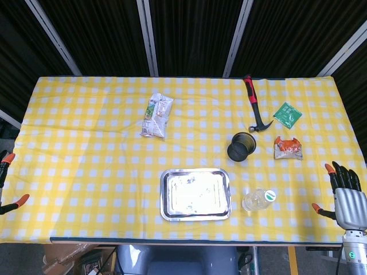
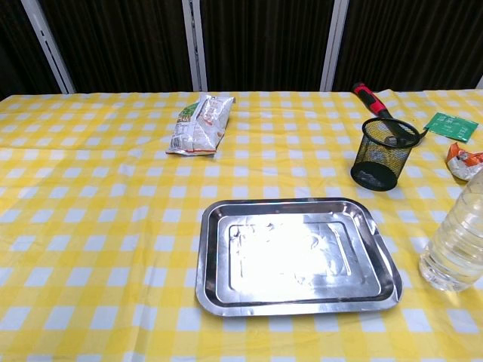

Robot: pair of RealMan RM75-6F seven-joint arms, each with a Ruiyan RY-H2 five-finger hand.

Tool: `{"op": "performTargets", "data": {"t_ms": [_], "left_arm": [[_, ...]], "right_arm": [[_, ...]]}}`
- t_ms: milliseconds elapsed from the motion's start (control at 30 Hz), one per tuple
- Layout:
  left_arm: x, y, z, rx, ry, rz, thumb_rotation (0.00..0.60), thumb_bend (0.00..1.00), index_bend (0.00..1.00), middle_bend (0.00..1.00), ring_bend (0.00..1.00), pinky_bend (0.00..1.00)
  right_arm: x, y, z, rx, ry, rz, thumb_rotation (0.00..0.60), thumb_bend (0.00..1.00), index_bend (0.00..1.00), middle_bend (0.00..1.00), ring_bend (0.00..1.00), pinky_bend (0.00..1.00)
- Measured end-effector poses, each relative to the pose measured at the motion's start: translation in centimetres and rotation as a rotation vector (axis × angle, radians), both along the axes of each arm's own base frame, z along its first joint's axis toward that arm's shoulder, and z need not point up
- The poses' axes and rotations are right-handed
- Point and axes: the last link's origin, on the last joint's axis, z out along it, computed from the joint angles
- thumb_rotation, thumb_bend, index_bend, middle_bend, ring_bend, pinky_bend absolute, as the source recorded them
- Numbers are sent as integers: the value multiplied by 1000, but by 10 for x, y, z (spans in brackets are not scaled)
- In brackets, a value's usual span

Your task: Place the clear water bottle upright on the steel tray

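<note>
Nearest, the steel tray (image 2: 296,256) lies near the worktop's (image 1: 86,172) front edge, the clear water bottle (image 2: 459,237) upright just beside it; right hand (image 1: 347,197) spread, empty; left hand's (image 1: 7,183) state unclear.

The right hand (image 1: 348,197) sits low at the table's (image 1: 86,172) right edge, back facing up, fingers spread apart and holding nothing. Of the left hand (image 1: 8,182), only orange-tipped fingertips show at the table's left edge; its pose cannot be told.
</note>
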Motion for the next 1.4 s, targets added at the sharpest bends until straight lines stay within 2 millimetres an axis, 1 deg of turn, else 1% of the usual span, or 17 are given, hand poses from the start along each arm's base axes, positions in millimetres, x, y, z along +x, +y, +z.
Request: {"op": "performTargets", "data": {"t_ms": [167,433,667,867,967,1200,1400], "left_arm": [[-1,0,-1,-5,1,7,600,190,47,0,0,0],[3,-3,-1,1,0,-12,600,190,46,0,0,0],[1,0,-1,-6,0,-2,600,190,47,0,0,0],[6,-4,-1,4,1,-28,600,190,47,0,0,0],[5,-5,-2,4,1,-21,600,190,47,0,0,0],[5,-3,-3,-4,4,-17,600,190,47,0,0,0],[5,-4,-3,-6,0,-17,600,190,46,0,0,0]], "right_arm": [[-1,0,-1,8,2,-3,600,171,0,7,0,0],[1,1,0,15,-8,4,600,171,0,7,0,0],[0,3,0,28,-19,2,600,172,0,7,0,0],[-1,2,0,40,-18,5,600,171,0,7,0,0],[-2,2,-1,47,-32,6,600,172,0,7,0,0],[-2,1,-4,89,-117,8,600,169,0,8,0,0],[0,0,-16,213,-229,14,600,166,0,7,0,0]]}}
